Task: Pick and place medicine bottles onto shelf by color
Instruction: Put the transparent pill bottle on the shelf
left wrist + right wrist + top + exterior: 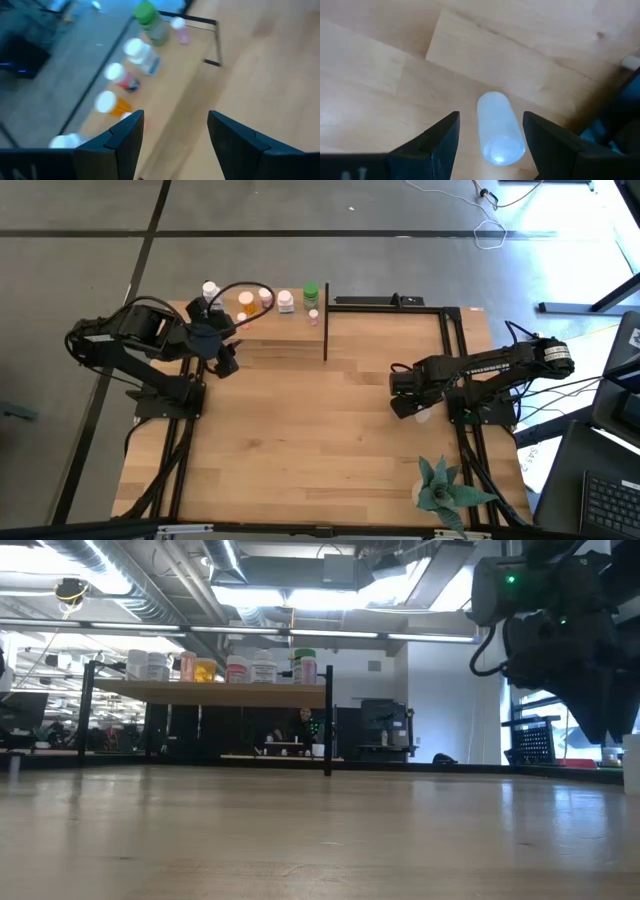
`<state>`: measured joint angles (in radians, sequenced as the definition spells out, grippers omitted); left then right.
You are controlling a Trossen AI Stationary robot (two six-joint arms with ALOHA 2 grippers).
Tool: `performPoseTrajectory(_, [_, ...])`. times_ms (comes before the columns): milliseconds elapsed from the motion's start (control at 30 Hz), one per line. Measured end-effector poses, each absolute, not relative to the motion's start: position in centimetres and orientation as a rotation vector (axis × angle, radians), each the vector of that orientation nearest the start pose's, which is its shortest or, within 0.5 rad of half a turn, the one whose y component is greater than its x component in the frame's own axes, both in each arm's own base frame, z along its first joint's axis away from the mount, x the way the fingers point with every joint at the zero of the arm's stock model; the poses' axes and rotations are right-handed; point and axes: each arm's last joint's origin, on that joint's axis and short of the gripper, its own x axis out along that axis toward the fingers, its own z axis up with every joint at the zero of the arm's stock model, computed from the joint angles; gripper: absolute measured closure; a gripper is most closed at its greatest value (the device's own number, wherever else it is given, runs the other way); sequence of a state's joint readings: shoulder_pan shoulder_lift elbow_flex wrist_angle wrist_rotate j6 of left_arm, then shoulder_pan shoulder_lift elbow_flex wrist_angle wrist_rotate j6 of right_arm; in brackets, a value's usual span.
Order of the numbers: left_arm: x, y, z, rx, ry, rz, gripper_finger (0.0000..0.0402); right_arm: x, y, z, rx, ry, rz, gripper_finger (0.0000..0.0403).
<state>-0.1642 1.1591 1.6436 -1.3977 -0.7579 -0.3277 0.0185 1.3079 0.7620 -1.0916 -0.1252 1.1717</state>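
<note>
Seven small medicine bottles show from above on the light wood shelf with thin black posts at the far edge of the wooden worktop: a white one, an orange one, a pinkish-red one, another white one, the larger green one, a tiny pink one, and one partly hidden by the left tool, so sorting looks nearly done. One pale bottle stands under the right tool.

Level with the worktop, about seven bottles line the shelf top.

Past the left tool, open and empty, five capped bottles show clearly.

Between the right tool's spread fingers, a pale bottle stands upright, apparently not yet gripped: seemingly the last one.
</note>
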Motion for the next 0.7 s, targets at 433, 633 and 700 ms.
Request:
performPoseTrajectory(433, [15.98, -0.99, 44.03, 0.074, 0.777, 0.531, 0.0188, 18.29, 0.68, 18.64, 0.844, 1.568, -0.745, 0.0182])
performPoseTrajectory(633, [15.97, -1.00, 44.03, 0.070, 0.776, 0.531, 0.0188, 18.28, 0.70, 18.65, 0.763, 1.598, -0.647, 0.0182])
performPoseTrajectory(700, [15.98, -1.04, 44.01, 0.063, 0.780, 0.518, 0.0188, 18.28, 0.78, 18.65, 0.733, 1.612, -0.599, 0.0182])
